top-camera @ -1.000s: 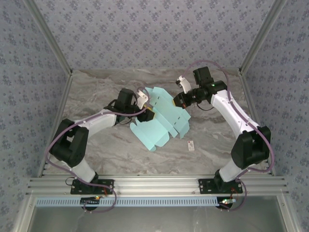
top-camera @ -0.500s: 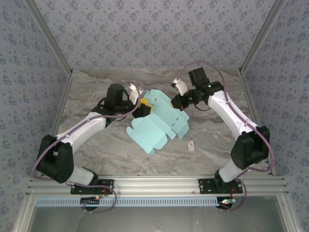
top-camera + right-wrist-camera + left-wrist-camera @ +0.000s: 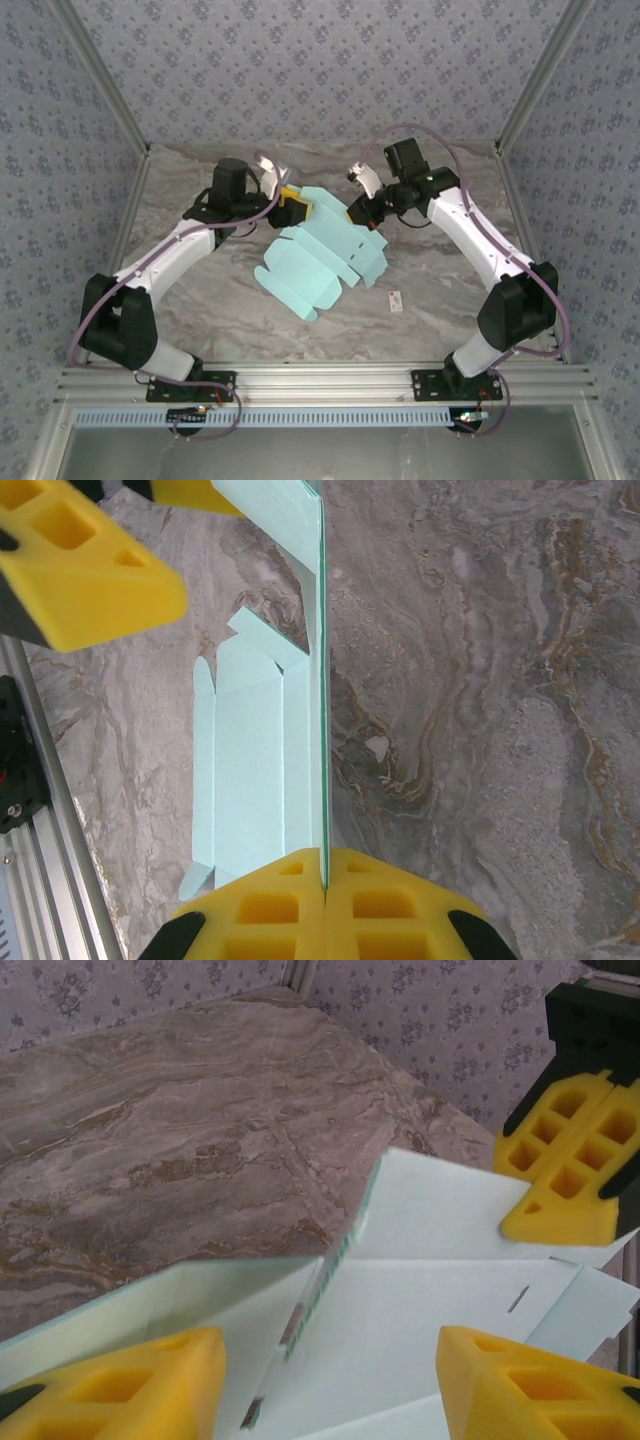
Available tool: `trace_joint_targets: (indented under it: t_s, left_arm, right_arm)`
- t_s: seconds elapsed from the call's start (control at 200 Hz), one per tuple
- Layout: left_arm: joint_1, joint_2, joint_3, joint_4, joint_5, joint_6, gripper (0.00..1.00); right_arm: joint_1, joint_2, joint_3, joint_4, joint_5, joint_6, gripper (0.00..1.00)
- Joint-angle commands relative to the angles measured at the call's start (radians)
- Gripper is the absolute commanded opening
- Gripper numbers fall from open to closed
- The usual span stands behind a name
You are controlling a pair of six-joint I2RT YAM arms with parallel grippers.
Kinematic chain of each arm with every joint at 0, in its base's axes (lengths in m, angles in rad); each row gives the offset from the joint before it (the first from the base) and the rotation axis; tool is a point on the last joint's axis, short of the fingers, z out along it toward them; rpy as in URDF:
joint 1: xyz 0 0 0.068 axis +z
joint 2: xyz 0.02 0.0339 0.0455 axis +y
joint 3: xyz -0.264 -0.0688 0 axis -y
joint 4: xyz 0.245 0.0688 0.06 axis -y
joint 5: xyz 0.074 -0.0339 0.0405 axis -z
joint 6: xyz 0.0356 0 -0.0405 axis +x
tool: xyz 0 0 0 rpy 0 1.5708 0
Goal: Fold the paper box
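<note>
Most of the fold: we judge it yet to come; the paper box point(image 3: 325, 262) is an opened-out sheet with creased flaps and no walls joined.
Right gripper point(image 3: 322, 862): fingers pressed together on the sheet's edge, holding that side raised.
Left gripper point(image 3: 330, 1360): fingers apart, the card lying between them unpinched, the other gripper's fingers just beyond.
Writing: none we can read; the white tag point(image 3: 396, 300), well apart from both grippers, is too small to tell.

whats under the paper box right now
The paper box lies partly on the marble table, its far edge pinched by the right pincer. What lies beneath is covered from view.
</note>
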Motion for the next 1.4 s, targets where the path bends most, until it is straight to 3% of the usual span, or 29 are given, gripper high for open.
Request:
trace_joint_targets:
  t_s: [0.0, 0.355, 0.795, 0.989, 1.184, 1.394]
  left_arm:
    - [-0.006, 0.009, 0.057, 0.016, 0.095, -0.013, 0.56]
    - [-0.055, 0.009, 0.041, 0.005, 0.194, 0.046, 0.44]
    - [-0.09, 0.039, 0.049, -0.025, 0.198, 0.071, 0.48]
    - [-0.056, -0.055, 0.003, -0.051, 0.109, 0.088, 0.54]
    - [0.001, -0.192, -0.133, 0.061, -0.021, -0.029, 0.59]
    - [0.028, -0.325, -0.261, 0.098, -0.301, -0.148, 0.65]
  right_arm:
    - [0.012, 0.018, 0.033, -0.022, -0.025, -0.017, 0.02]
    - [0.018, 0.03, 0.04, -0.014, -0.023, 0.006, 0.03]
    - [0.018, 0.031, 0.037, -0.007, -0.027, 0.009, 0.03]
    - [0.014, -0.001, 0.044, -0.061, 0.073, -0.069, 0.02]
    - [0.042, -0.002, 0.048, -0.107, 0.211, -0.191, 0.03]
    - [0.093, 0.02, 0.034, -0.048, 0.384, -0.24, 0.03]
